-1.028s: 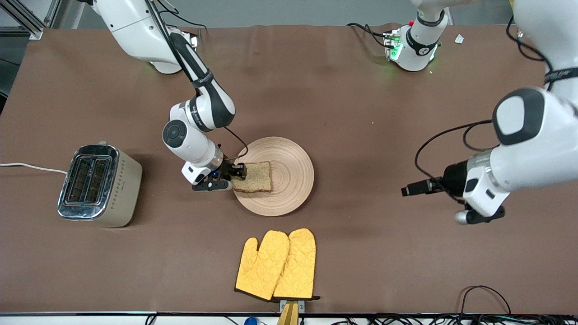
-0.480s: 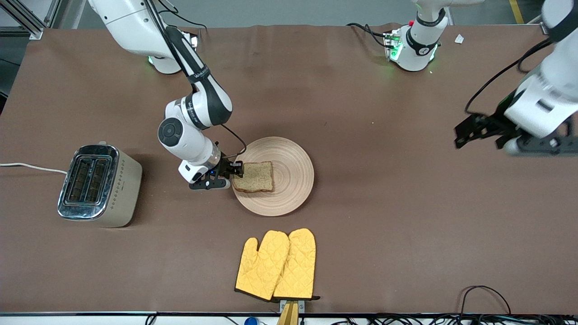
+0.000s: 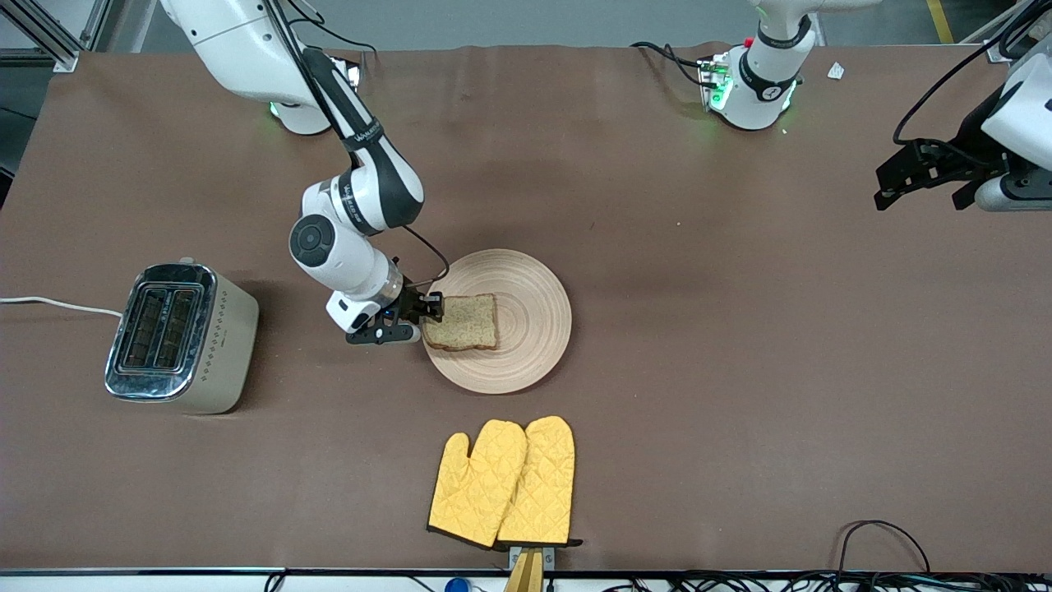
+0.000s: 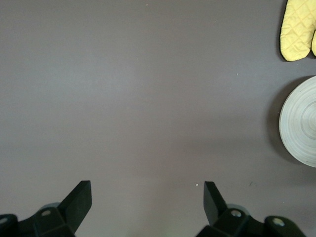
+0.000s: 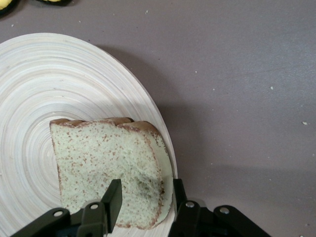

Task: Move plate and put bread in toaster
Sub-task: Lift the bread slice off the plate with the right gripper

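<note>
I've got the right gripper (image 3: pixel 429 317) low at the plate (image 3: pixel 534 345) rim, one finger over the bread and one just outside its (image 3: pixel 464 322) edge, still part open; not yet gripped, the fingertips are apart in the right wrist view. Bread lies on the plate. Toaster (image 3: pixel 177 337) sits toward the right arm's end. Left gripper (image 3: pixel 925 177) waits spread wide over bare table.

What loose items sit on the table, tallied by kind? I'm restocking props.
Plate: 1
Bread slice, on the plate: 1
Toaster: 1
Yellow oven mitts: 2
Total: 5
</note>
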`<state>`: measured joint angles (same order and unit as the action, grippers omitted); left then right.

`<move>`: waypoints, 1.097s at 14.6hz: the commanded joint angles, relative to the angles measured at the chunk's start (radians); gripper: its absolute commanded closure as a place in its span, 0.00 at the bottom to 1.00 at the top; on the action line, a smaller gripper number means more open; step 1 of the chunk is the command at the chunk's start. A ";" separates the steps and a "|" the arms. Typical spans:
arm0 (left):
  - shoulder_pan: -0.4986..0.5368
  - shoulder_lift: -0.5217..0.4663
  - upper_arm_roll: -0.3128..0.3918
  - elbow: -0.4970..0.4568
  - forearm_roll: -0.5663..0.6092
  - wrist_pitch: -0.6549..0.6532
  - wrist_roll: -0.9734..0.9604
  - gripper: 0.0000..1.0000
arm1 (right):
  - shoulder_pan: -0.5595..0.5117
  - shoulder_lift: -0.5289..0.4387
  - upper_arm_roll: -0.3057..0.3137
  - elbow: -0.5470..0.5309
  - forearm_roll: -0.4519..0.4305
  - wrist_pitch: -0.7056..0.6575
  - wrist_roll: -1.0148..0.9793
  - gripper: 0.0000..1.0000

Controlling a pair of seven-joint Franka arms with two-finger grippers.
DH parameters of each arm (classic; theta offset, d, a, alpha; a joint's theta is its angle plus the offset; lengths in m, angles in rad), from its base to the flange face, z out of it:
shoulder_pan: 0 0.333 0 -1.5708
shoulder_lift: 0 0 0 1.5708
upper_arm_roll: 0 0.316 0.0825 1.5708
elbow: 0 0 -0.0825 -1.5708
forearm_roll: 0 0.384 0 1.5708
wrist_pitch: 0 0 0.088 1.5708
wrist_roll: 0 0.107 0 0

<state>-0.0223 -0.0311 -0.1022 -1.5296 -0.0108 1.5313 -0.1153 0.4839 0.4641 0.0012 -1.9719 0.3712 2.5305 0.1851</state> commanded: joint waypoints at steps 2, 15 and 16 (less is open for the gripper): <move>-0.001 -0.018 0.002 -0.020 0.017 -0.010 0.011 0.00 | 0.004 -0.005 -0.003 -0.013 -0.023 0.008 0.014 0.54; 0.035 -0.015 0.002 -0.015 0.008 -0.016 0.014 0.00 | 0.004 0.019 -0.003 -0.013 -0.024 0.011 0.013 0.77; 0.035 -0.015 0.002 -0.015 0.008 -0.016 0.014 0.00 | 0.005 0.019 -0.003 -0.015 -0.026 0.011 0.014 0.85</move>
<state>0.0106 -0.0314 -0.1004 -1.5359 -0.0106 1.5263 -0.1150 0.4839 0.4851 -0.0010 -1.9754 0.3667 2.5338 0.1851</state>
